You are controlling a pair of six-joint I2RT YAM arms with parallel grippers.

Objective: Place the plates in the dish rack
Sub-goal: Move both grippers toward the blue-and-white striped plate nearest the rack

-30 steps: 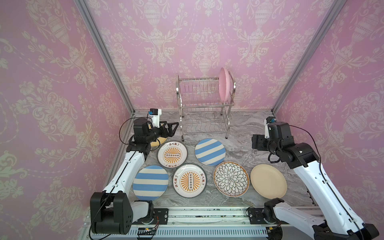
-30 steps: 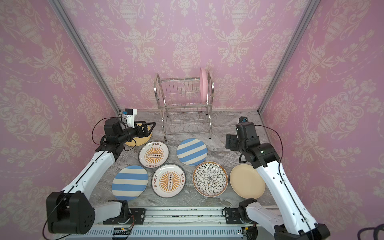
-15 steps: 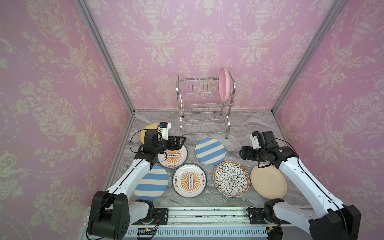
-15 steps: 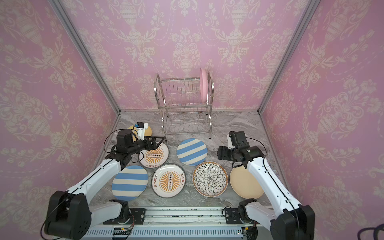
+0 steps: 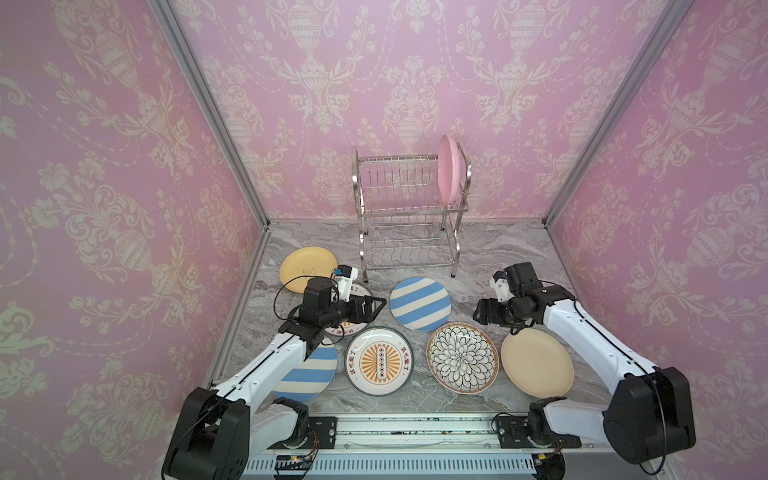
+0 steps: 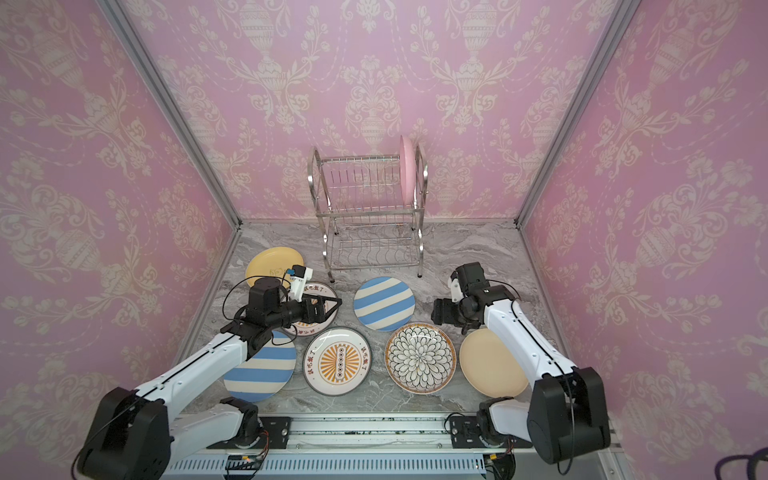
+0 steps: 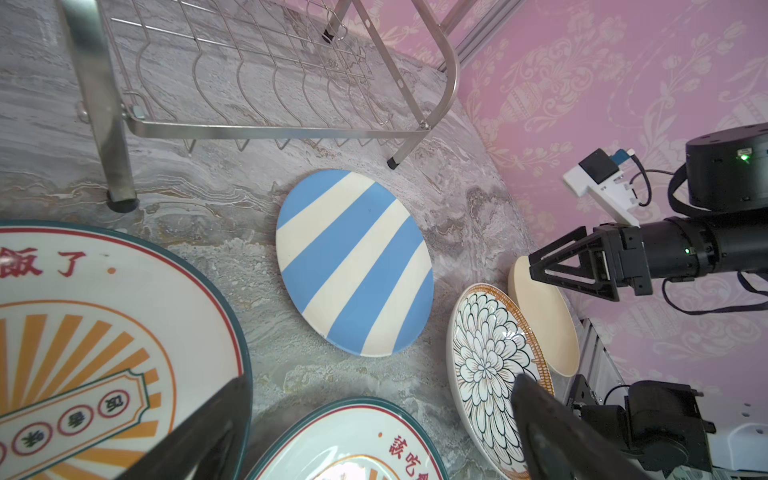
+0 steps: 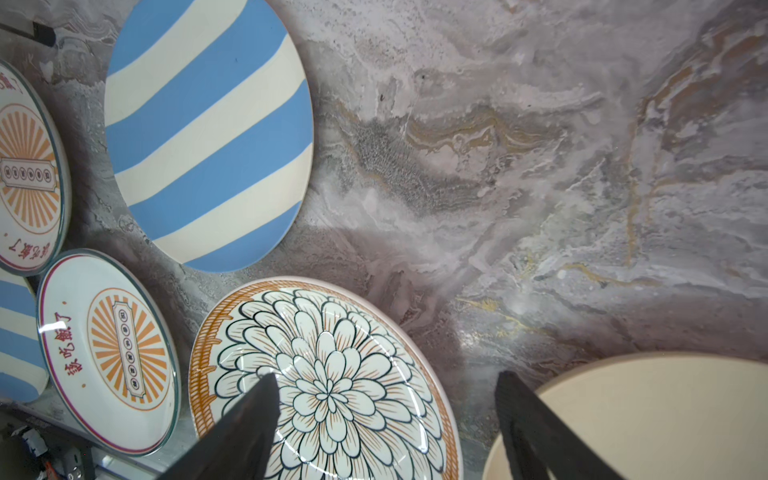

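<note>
One pink plate (image 5: 448, 170) is seen standing on edge at the right end of the upper tier of the dish rack (image 5: 395, 212), which is set at the rear middle of the marble tabletop (image 5: 507, 249). Seven plates are laid flat in front of it, so the task is judged to be at an early stage. The right gripper (image 5: 481, 312) is held low with its jaws spread wide and nothing between them. In the right wrist view one of its fingers (image 8: 249, 428) is seen over the black-petal plate (image 5: 462, 358) and the other over the near rim of the beige plate (image 5: 537, 362), with the gap between the two plates framed by the jaws. Whether either plate is touched cannot be told. Both rear rims lie close to this gripper and are much nearer to the right arm than to the left. The left gripper (image 5: 376, 309) is likewise opened wide and empty. It is held above the rear sunburst plate (image 7: 104, 311) and pointed toward the rear striped plate (image 5: 420, 303). No long axis is offered by a round plate, so only a rim can be pinched. As the pink one shows, a lifted plate is expected to need turning from flat to upright and carrying rearward toward the middle.
</note>
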